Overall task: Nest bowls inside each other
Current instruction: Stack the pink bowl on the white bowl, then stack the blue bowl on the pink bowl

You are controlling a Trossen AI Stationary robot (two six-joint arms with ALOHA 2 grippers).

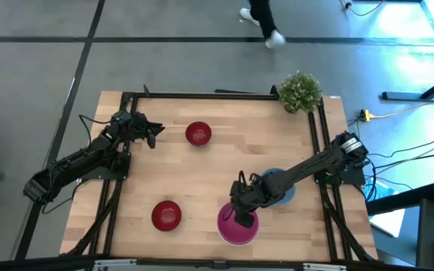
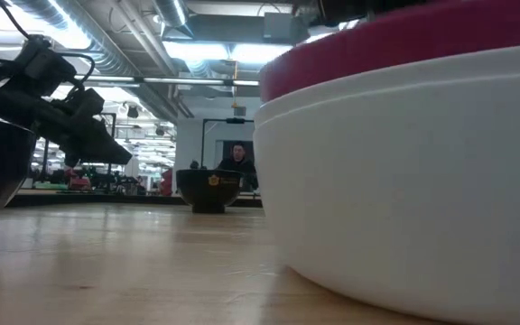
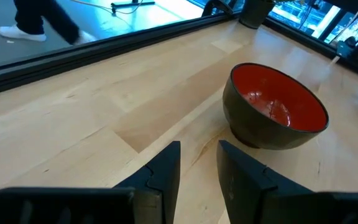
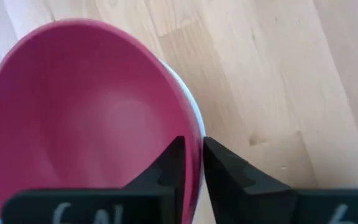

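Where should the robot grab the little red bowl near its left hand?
Probably by the rim. The dark red bowl stands upright and open on the table, and its wall is thin enough for two fingers. The left gripper, open and beside it, could come down from above, one finger inside, one outside.

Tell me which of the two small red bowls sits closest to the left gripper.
The red bowl at the far side of the table, just beside the left gripper. The other red bowl sits near the front edge, well away from it.

Blue bowl (image 1: pixel 281 184) mostly hidden under right arm; white bowl (image 2: pixel 404 181) cut off by low-view edge.
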